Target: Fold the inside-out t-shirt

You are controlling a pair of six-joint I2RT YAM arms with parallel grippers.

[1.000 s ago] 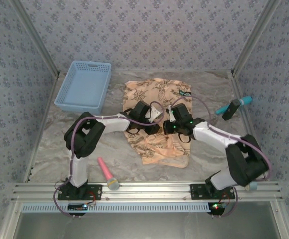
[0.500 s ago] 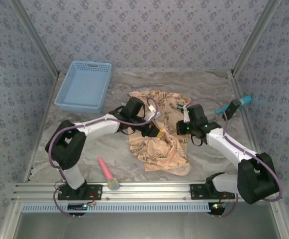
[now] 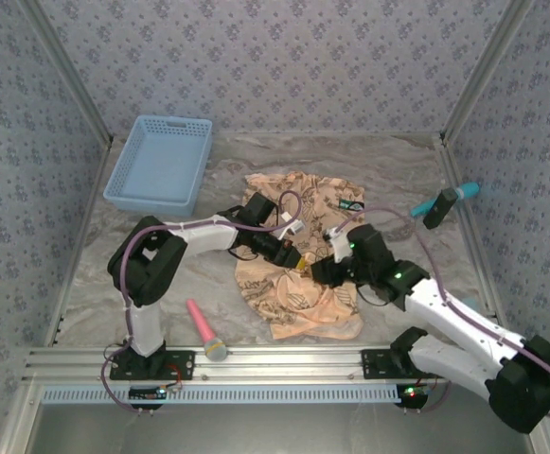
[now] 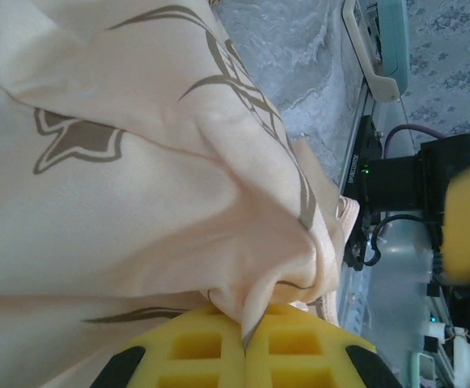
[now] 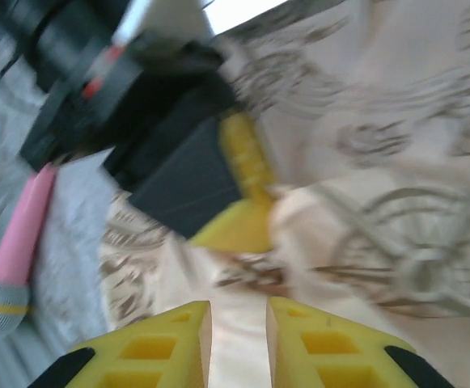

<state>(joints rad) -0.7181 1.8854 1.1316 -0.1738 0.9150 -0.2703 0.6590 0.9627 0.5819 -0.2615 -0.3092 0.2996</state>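
The inside-out t-shirt [image 3: 298,284] lies bunched in the middle of the table, peach-tan with dark brown emblems. In the left wrist view its pale cloth [image 4: 137,186] drapes over the frame, and a fold of it is pinched between the yellow fingers of my left gripper [image 4: 245,343], which is shut on it. From above, my left gripper [image 3: 300,262] sits at the shirt's centre. My right gripper [image 3: 324,271] is just to its right, over the cloth. In the blurred right wrist view, my right gripper [image 5: 239,323] has its jaws apart with cloth [image 5: 364,162] below the gap.
A blue basket [image 3: 161,163] stands at the back left. A pink-handled tool [image 3: 204,329] lies near the front rail, left of the shirt. A teal and black tool [image 3: 445,201] rests by the right wall. A small teal item [image 3: 350,202] sits on the shirt's far edge.
The right arm has swung from the shirt's right side in toward the left gripper, and its jaws have parted. The left gripper has shut on the cloth, shifted slightly nearer; the shirt has bunched up.
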